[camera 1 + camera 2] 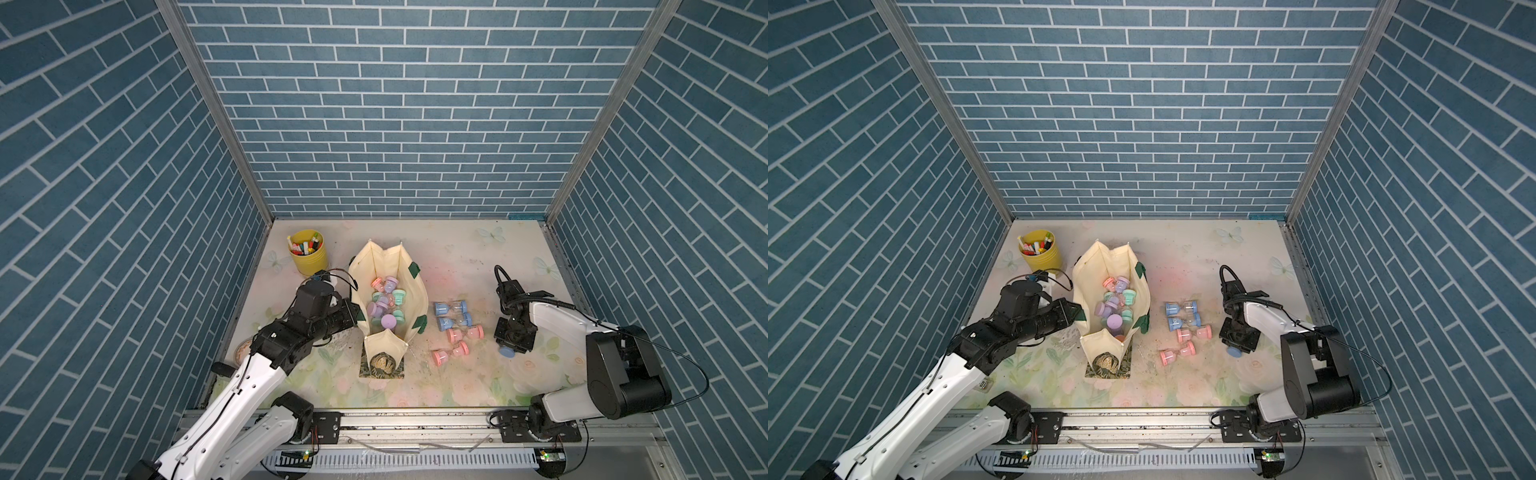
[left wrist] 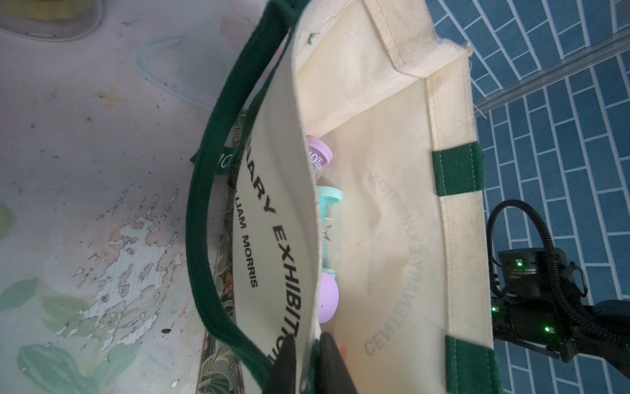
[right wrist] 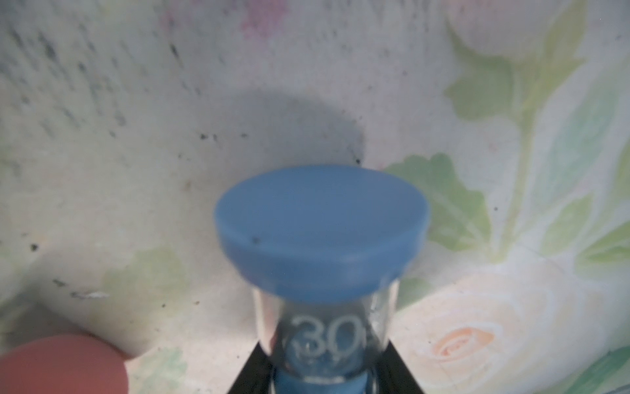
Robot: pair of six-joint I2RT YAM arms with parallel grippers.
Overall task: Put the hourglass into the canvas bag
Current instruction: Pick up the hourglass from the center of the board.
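Tabletop [image 1: 478,257]: worn floral print.
Walls [image 1: 395,124]: blue brick pattern.
Left gripper [image 2: 308,341]: jaws astride bag [image 1: 415,297] wall, pinch unclear.
Right gripper [image 3: 324,375]: jaws pinching hourglass [image 3: 320,232].

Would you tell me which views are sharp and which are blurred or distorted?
Right wrist view: the blue hourglass is soft, throwing a shadow on the floral mat. Left wrist view: the print on the canvas bag is sharp. Both top views: crisp, but wide-angle, so the brick walls splay outward.
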